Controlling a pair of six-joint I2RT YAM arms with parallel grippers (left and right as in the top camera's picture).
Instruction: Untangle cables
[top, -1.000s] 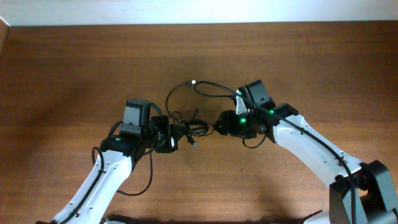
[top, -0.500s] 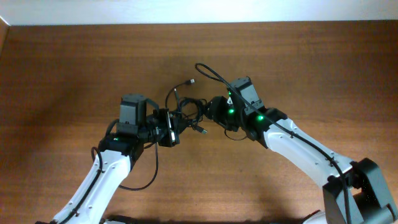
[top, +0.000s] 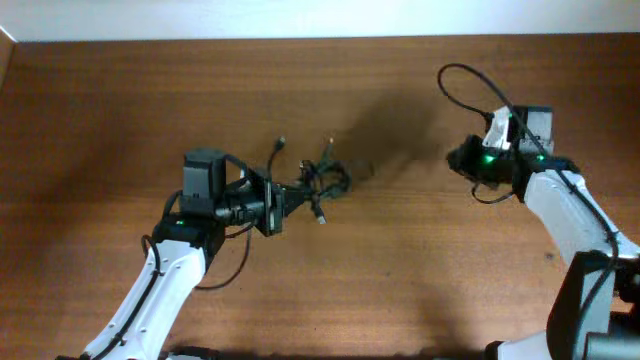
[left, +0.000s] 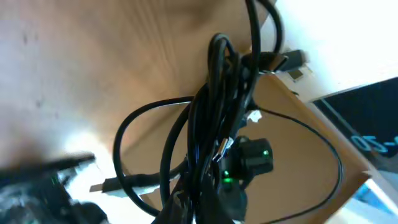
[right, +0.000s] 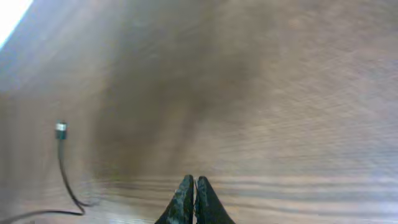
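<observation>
The cables form a black knot just left of the table's middle, with small plugs sticking out. My left gripper is shut on the knot's left side. In the left wrist view the bundle runs down into the jaws, with one plug at the top. My right gripper stands far to the right, apart from the knot. Its fingers are pressed together with nothing showing between them. A thin black cable loop arcs over the right wrist. A plug of the knot shows in the right wrist view.
The brown wooden table meets a white wall at the far edge. Thicker black robot wiring hangs beside the left arm, and more of it under the right wrist.
My right arm has swung from the knot far to the right, its jaws closing, and the thin loop went with it. The left gripper kept hold of the knot and rose slightly.
</observation>
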